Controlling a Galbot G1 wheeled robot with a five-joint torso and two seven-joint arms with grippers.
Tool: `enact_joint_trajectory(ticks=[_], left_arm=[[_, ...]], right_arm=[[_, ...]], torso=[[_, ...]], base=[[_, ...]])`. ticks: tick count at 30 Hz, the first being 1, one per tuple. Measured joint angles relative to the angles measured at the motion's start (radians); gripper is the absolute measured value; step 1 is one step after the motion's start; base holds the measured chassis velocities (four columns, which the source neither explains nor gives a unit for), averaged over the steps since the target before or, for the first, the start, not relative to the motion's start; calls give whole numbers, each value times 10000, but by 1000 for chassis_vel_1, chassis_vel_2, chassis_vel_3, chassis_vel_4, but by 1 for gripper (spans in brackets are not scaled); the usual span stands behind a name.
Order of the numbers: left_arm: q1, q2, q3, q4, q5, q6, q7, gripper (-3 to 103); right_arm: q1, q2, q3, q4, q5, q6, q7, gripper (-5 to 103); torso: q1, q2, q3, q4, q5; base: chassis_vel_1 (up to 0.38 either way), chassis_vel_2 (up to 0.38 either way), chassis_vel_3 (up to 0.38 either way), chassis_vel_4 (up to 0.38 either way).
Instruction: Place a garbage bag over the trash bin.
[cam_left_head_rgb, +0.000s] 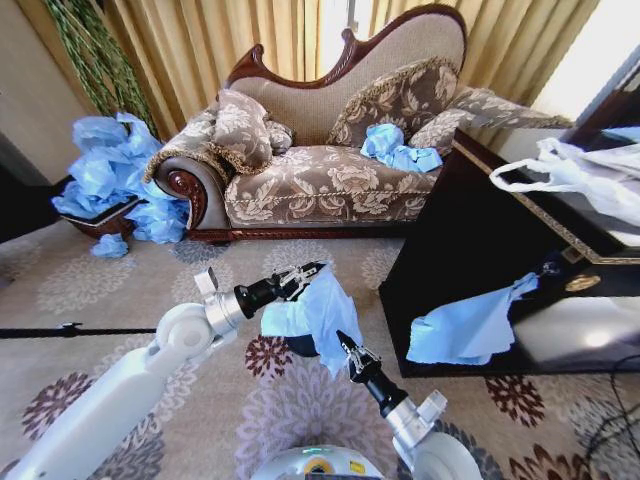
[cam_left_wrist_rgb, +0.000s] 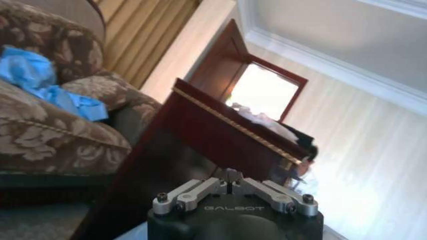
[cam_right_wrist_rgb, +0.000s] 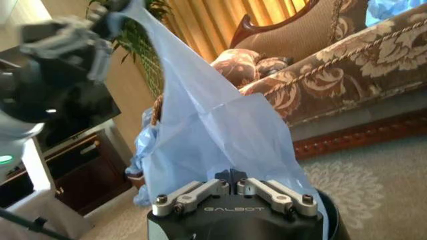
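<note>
garbage bag (cam_left_head_rgb: 318, 312): light blue film stretched over the carpet between 2 grippers, draping over trash bin (cam_left_head_rgb: 300, 346), whose black rim shows just beneath | left gripper (cam_left_head_rgb: 312, 270): jaws clenched on bag's upper edge | right gripper (cam_left_head_rgb: 343, 342): jaws clenched on bag's lower edge | sofa (cam_left_head_rgb: 320, 180) behind | dark cabinet (cam_left_head_rgb: 480, 260) at right

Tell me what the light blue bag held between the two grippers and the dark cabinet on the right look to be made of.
The light blue garbage bag looks like thin plastic film with a soft, matt sheen: it drapes in loose folds between the left gripper and the right gripper, and light passes through it. The large dark cabinet looks like glossy lacquered wood, mirroring the room, with a gold trim line along its top edge.
</note>
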Motion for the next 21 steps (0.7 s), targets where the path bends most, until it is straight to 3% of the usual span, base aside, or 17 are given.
enact_joint_trajectory(ticks=[10,21], left_arm=[[346,186,99,-545,28,-2,67,0],[-8,184,258,-178,42,-10,109,0]], right_arm=[[1372,190,-122,-692,383,-136,294,0],[1566,24,-712,-780,567,-245,336,0]], torso=[[0,0,0,1,0],[1,0,1,-1,-2]], base=[[0,0,0,0],[0,0,0,0]])
